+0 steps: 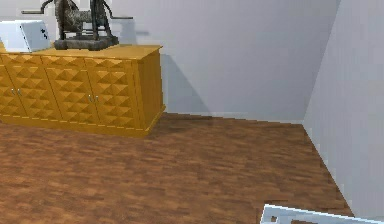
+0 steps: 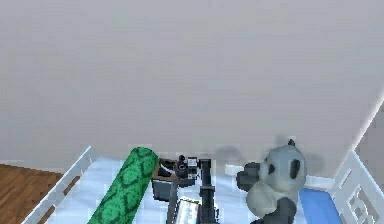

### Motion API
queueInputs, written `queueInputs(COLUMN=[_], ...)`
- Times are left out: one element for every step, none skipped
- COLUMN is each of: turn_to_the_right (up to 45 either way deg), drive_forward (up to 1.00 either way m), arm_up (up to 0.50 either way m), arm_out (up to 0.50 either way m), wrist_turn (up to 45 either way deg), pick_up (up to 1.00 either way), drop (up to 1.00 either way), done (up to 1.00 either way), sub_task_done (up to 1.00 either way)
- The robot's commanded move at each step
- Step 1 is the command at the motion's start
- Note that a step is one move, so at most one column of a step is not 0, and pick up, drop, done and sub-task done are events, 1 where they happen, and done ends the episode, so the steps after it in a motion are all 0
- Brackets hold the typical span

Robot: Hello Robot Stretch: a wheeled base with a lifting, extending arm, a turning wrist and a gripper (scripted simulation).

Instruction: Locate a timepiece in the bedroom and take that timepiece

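Fingers (image 2: 170, 171) above bed (image 2: 62, 184), btwn green roll (image 2: 128, 186) & grey teddy (image 2: 272, 180); hold unclear.

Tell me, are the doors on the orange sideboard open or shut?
Shut. On the sideboard, the visible door panels all lie flush with its front in the forward view, and no interior shows.

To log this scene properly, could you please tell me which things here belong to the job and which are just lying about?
Job: pincer; small dark thing near it, perhaps the timepiece.
Lying about: bed; green roll; plush bear; blue pillow; sideboard; hand-cranked machine; white box.
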Motion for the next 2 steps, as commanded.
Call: queueInputs(turn_to_the_right=[0.0, 0.0], drive_forward=[0.0, 0.0], arm_up=[-0.3, 0.0], arm_out=[0.0, 0.0], wrist_turn=[0.0, 0.0], pick_up=[0.0, 1.0], drop=[0.0, 0.0], done=[0.0, 0.0], sub_task_done=[0.0, 0.0])
